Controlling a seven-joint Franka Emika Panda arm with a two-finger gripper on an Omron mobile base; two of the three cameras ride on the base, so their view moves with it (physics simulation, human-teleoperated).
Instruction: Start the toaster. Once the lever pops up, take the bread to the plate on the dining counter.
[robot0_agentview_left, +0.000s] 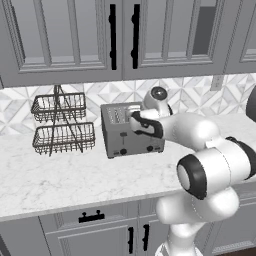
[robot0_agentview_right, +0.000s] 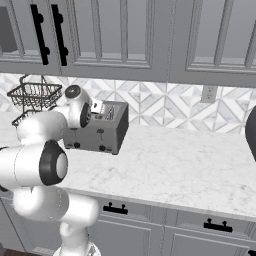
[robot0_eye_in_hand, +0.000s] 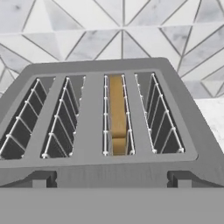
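Note:
The grey four-slot toaster (robot0_agentview_left: 125, 137) (robot0_agentview_right: 97, 135) stands on the kitchen counter against the tiled wall. In the hand view I look down on its top (robot0_eye_in_hand: 94, 113). The tan bread (robot0_eye_in_hand: 117, 113) sits deep in the third slot from the left. Two dark levers (robot0_eye_in_hand: 41, 178) (robot0_eye_in_hand: 181, 178) show at the toaster's near edge. My gripper (robot0_agentview_left: 132, 116) (robot0_agentview_right: 97, 107) hovers just above the toaster's top, open, with nothing between its fingers. The plate and the dining counter are out of view.
A two-tier black wire basket (robot0_agentview_left: 62, 122) (robot0_agentview_right: 35, 95) stands left of the toaster. The white marble worktop (robot0_agentview_left: 60, 175) stretches wide to the right (robot0_agentview_right: 180, 160). Upper cabinets hang overhead. A dark object (robot0_agentview_right: 251, 132) sits at the far right edge.

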